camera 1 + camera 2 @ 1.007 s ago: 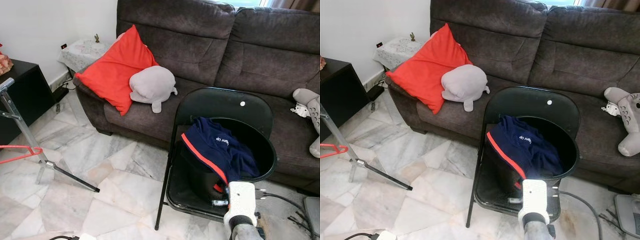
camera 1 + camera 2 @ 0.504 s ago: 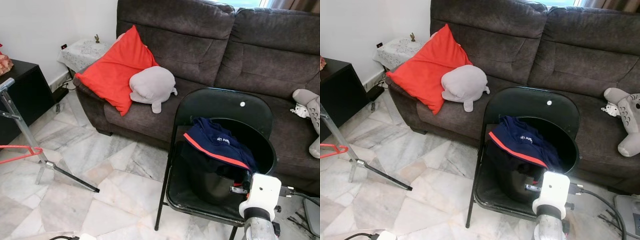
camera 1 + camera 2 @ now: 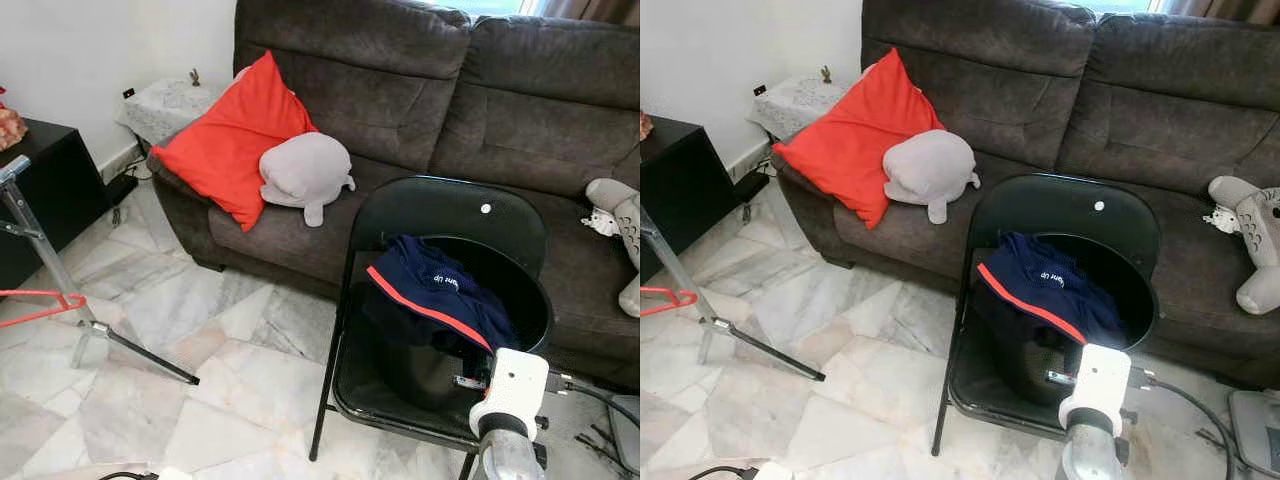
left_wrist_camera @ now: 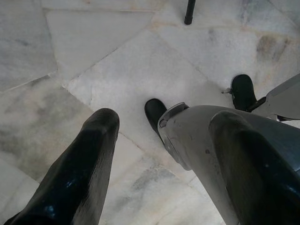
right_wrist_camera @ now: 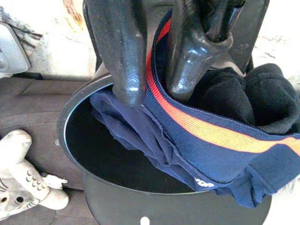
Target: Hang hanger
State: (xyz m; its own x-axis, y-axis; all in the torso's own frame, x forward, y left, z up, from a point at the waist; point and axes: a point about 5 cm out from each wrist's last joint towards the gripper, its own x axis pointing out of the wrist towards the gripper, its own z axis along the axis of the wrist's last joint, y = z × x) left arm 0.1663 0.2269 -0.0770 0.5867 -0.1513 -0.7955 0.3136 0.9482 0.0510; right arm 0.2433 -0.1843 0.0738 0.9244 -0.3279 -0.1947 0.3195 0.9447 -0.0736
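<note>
Far off to the right claw's (image 5: 154,89) left lies the red hanger (image 3: 40,305); claw open around navy garment (image 3: 440,300) in black bucket (image 3: 1140,330); left claw (image 4: 164,140) released, nearer.

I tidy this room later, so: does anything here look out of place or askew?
Yes. A navy garment spills over the rim of a black bucket that sits tilted on the folding chair, its waistband between the right gripper's open fingers.
</note>
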